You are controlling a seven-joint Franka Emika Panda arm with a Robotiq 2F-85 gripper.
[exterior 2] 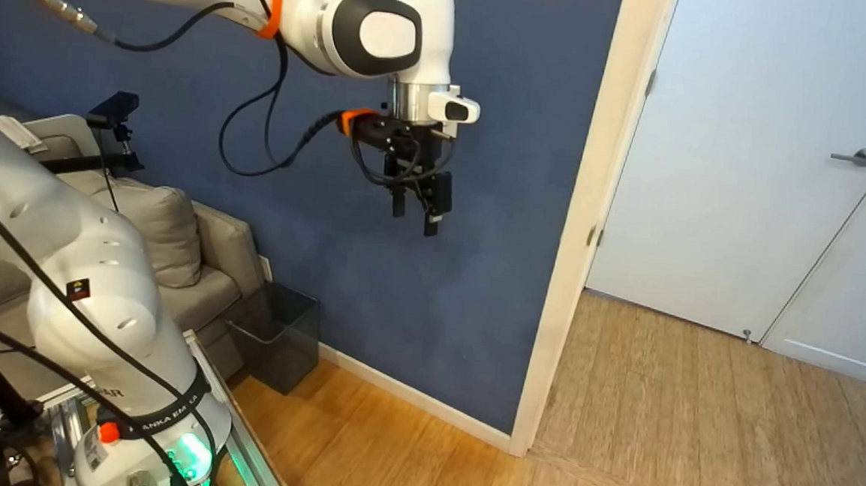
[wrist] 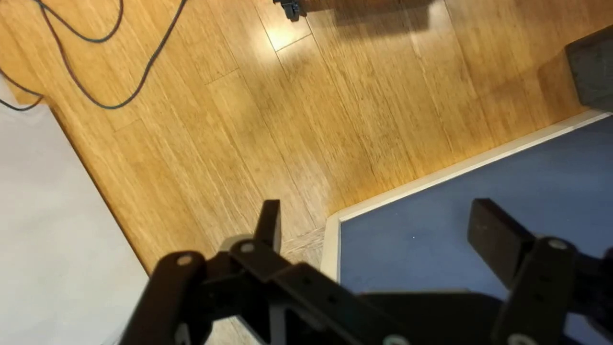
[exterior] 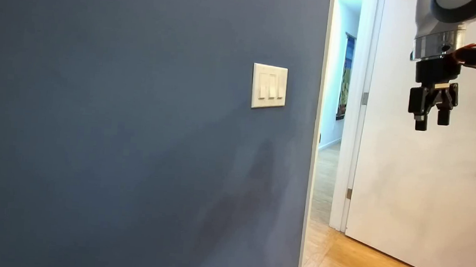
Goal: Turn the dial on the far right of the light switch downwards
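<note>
The light switch plate [exterior: 268, 104] is cream and sits on the dark blue wall, near the wall's right edge, in an exterior view. It has three upright paddles. The rightmost paddle [exterior: 282, 87] is at the plate's right side; there is no separate dial beside it. The plate does not show in the other views. My gripper [exterior: 432, 122] points down, apart from the plate and to its right in that picture. It also shows in an exterior view [exterior 2: 415, 218] and in the wrist view [wrist: 378, 215]. Its fingers are spread, with nothing between them.
The blue wall [exterior 2: 472, 335] ends at a cream door frame [exterior 2: 572, 244]. A white door [exterior: 423, 184] stands at the right. A dark see-through bin [exterior 2: 295, 351] and a grey sofa [exterior 2: 218, 245] stand along the wall. Cables [wrist: 112, 105] lie on the floor.
</note>
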